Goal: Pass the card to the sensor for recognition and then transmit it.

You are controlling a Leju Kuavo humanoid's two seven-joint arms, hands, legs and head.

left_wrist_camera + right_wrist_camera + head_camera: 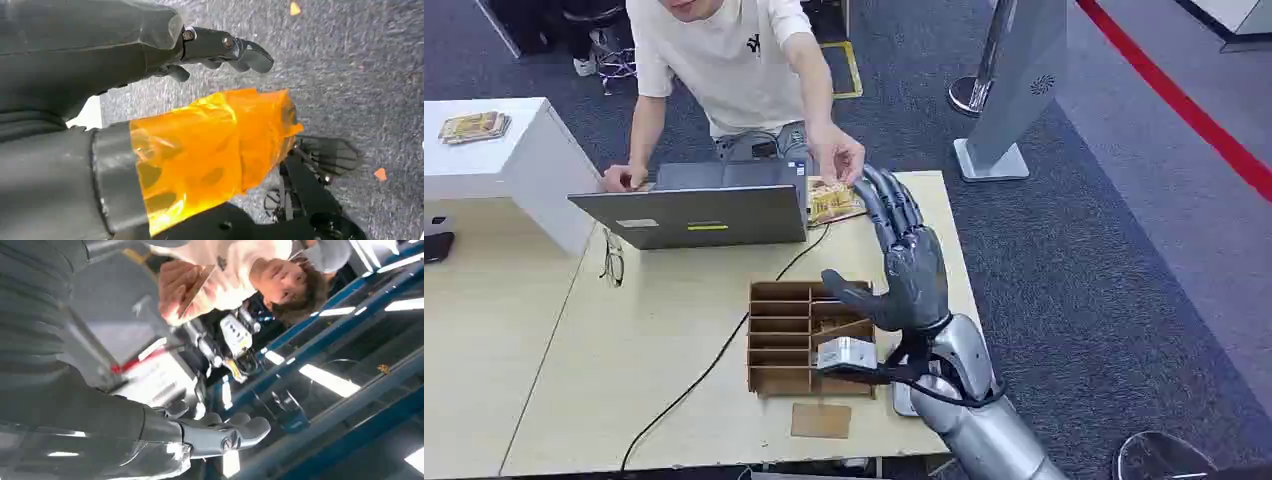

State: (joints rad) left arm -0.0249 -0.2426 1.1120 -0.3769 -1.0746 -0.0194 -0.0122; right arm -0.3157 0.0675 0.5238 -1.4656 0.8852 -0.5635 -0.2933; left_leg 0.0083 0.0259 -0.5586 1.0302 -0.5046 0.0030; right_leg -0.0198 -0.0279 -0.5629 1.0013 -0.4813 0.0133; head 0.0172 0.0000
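On the far left of the head view a white cabinet [519,160] carries a small stack of cards [472,126]. Beside it the light wooden worktop [654,360] holds an open grey laptop [694,212], with a pair of glasses [613,263] lying just in front of its left corner and a black cable [714,360] trailing toward the near edge. A person in a cream shirt [724,60] leans over the far side, one hand on the worktop by the laptop and the other hand [839,155] holding the card [834,200] just right of the laptop.

Nearer, a brown slotted card holder [799,335] sits on the worktop, with a flat cardboard piece [821,420] in front of it. The right hand [904,260] is raised above the holder, fingers [889,200] spread and stretched toward the card, gripping nothing. The left hand [125,65] hangs over grey carpet [350,75], fingers [240,50] extended with nothing in them.
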